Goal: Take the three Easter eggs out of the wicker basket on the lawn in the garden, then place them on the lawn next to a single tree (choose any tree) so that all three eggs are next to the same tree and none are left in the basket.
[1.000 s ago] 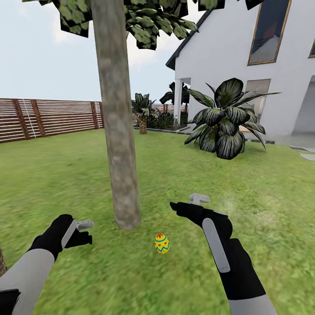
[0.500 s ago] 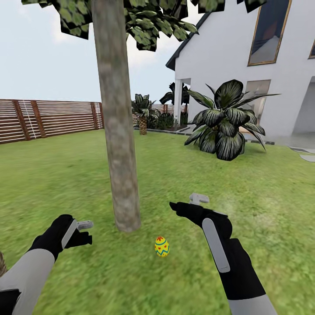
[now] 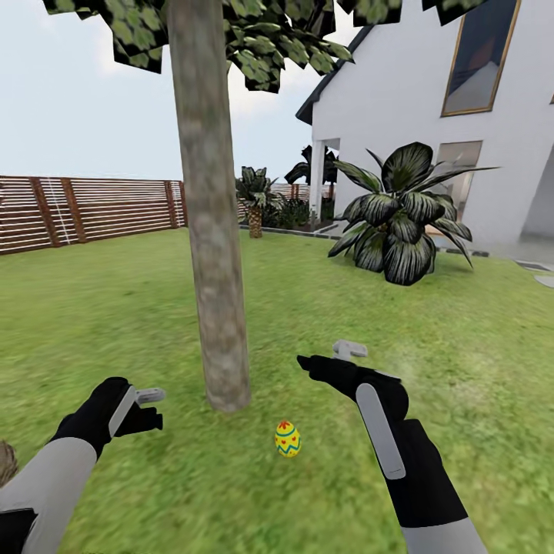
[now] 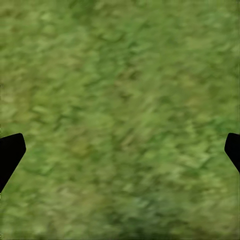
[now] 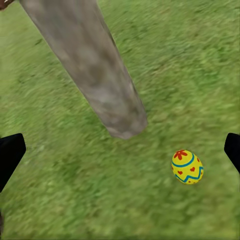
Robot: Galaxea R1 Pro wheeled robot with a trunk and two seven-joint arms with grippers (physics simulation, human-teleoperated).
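Resting lower centre of frame: one Easter egg (image 3: 287, 438) on the lawn (image 3: 462, 369), near the tree (image 3: 219, 308), presumably placed. Right gripper (image 3: 327, 358) and left gripper (image 3: 148, 406) hovered wide open, empty, likely freed for remaining eggs.

The tree (image 3: 211, 231) runs off the top edge, its crown mostly cut away. A brown woven scrap (image 3: 6, 463) at the left edge is too cropped to name. Each wrist view crops its tool's fingertips (image 4: 10, 155) at the sides.
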